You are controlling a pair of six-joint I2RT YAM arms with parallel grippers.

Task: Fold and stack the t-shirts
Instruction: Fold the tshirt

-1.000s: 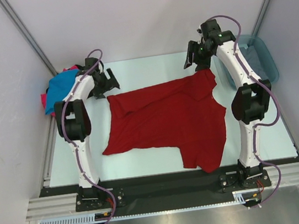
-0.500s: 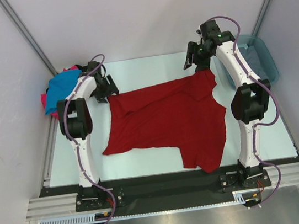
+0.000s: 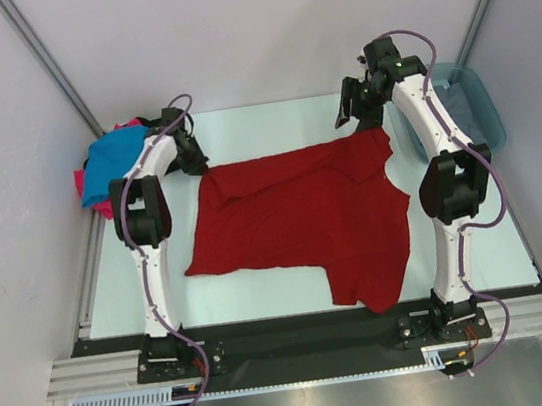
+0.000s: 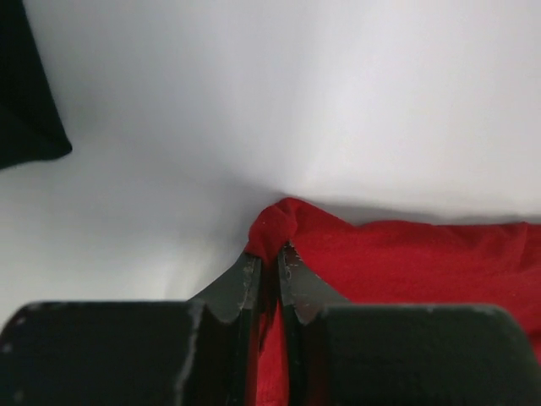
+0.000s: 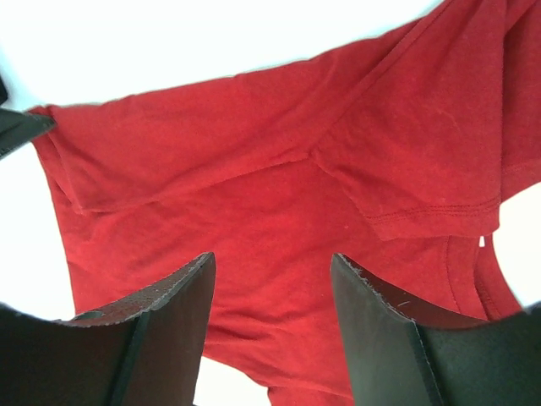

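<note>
A dark red t-shirt [image 3: 304,219] lies spread and partly rumpled across the middle of the table. My left gripper [image 3: 197,165] is at its far left corner, and in the left wrist view the left gripper [image 4: 270,260] is shut on a pinched bunch of that red cloth [image 4: 406,262]. My right gripper [image 3: 350,103] hangs above the shirt's far right corner; in the right wrist view the right gripper [image 5: 270,279] stands open with nothing between its fingers, and the red t-shirt [image 5: 254,186] fills the view below. More t-shirts, bright blue [image 3: 104,166] and hot pink [image 3: 79,179], are heaped at the far left.
A teal plastic tub [image 3: 469,104] holding grey cloth stands at the far right edge. White enclosure walls close in the left, right and back sides. A black cloth edge [image 4: 25,101] shows at the upper left of the left wrist view.
My left gripper moved down onto the shirt's far left corner and closed from open onto the cloth. The right arm has not moved.
</note>
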